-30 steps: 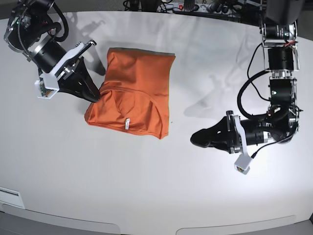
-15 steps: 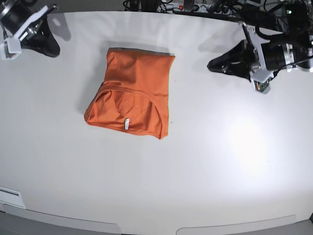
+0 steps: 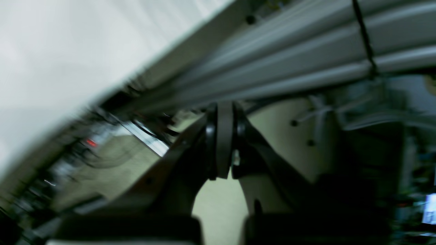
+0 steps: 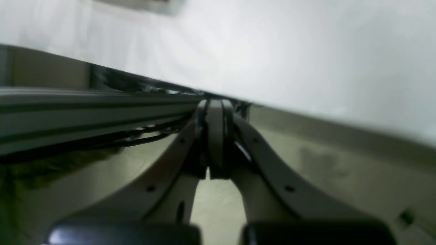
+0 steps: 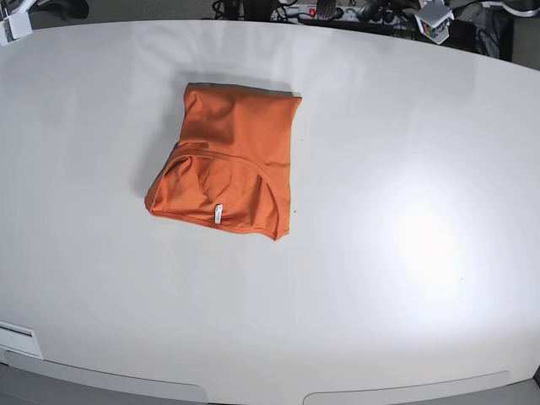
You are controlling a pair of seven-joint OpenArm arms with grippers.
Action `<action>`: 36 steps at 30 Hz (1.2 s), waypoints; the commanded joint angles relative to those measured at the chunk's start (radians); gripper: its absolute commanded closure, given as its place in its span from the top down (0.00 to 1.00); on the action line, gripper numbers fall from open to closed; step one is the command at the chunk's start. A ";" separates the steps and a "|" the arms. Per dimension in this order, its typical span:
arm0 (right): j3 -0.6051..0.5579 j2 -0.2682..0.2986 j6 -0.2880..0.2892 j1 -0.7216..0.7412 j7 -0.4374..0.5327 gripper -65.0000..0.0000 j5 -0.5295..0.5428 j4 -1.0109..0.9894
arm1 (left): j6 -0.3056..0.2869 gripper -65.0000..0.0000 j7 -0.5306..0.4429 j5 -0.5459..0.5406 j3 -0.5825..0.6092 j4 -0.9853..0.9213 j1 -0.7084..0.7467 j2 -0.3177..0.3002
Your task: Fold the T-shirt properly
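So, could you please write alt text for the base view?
A folded orange T-shirt lies alone on a white table, its small white neck tag showing near the front edge. Both arms are almost out of frame at the top corners.

Both wrist views are motion-blurred and dim low down, while a glare patch whitens the smooth white table [image 5: 422, 245].

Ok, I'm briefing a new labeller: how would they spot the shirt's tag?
Start at the white table. The folded orange T-shirt lies left of centre. Near its front edge is the small white neck tag, the only white mark on the cloth.
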 commanded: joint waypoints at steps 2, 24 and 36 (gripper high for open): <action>-0.008 0.009 0.001 -0.031 0.006 0.00 0.015 -0.068 | -0.005 0.00 0.001 -0.012 0.001 -0.008 0.060 0.016; -0.515 0.143 0.001 0.018 0.555 0.00 -0.654 -0.674 | 0.023 0.00 -0.315 0.505 0.378 -0.690 -0.140 0.044; -0.927 0.149 -0.226 0.331 0.968 0.00 -1.113 -1.099 | 0.026 0.00 -0.808 0.871 0.584 -1.186 -0.474 0.048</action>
